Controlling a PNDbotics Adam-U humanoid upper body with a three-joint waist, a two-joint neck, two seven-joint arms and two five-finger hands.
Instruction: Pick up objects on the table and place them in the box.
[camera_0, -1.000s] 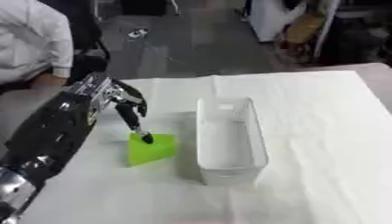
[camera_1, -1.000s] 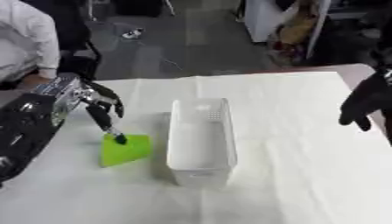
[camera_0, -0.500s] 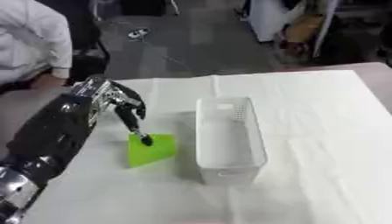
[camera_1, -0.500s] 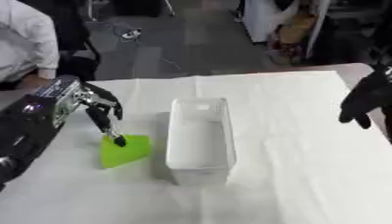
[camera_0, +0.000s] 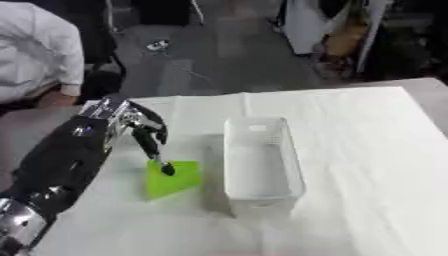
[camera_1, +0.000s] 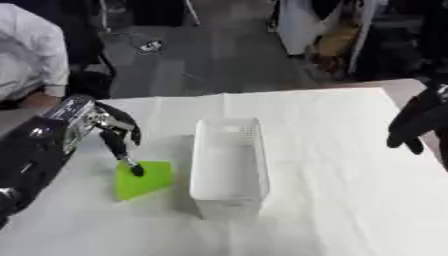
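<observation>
Left hand with one finger extended onto flat green piece, beside white box; right hand hanging relaxed; no writing legible.

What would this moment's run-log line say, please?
left hand: fingertip on green piece | right hand: idle | white box: empty

Left hand reaches in from near left, fingers extended downward. Right hand hangs at right, fingers relaxed.

The right robot hand is cut off by the picture's edge near the bench's right edge; its fingers blur together.
</observation>
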